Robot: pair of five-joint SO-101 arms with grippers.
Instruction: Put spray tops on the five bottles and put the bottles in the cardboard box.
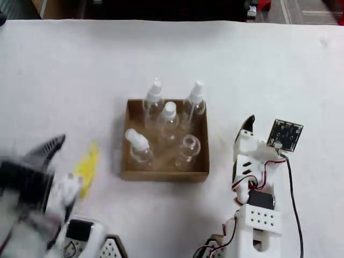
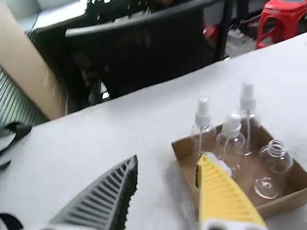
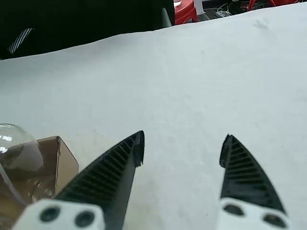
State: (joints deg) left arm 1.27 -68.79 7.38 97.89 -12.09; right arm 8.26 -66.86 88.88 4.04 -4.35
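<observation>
While spread in wrist view, right pincer (image 3: 183, 137) near box (image 3: 65, 164)

The bottles (image 1: 168, 121) are clear plastic, smooth and glossy, with bright glints on their rounded shoulders. The spray tops (image 1: 170, 109) are white plastic, smooth, with a duller sheen. The box (image 1: 164, 174) is brown cardboard, matt and plain. The worktop (image 1: 269, 70) is white and matt, faintly grained; I cannot tell whether it is cloth or paper. The left hand (image 2: 169, 160) has ribbed plastic fingers (image 2: 103, 201) — one grey, one yellow, both matt. The right hand (image 3: 183, 138) has black ribbed plastic fingers — matt too — set in smooth white plastic mounts (image 3: 62, 215).
</observation>
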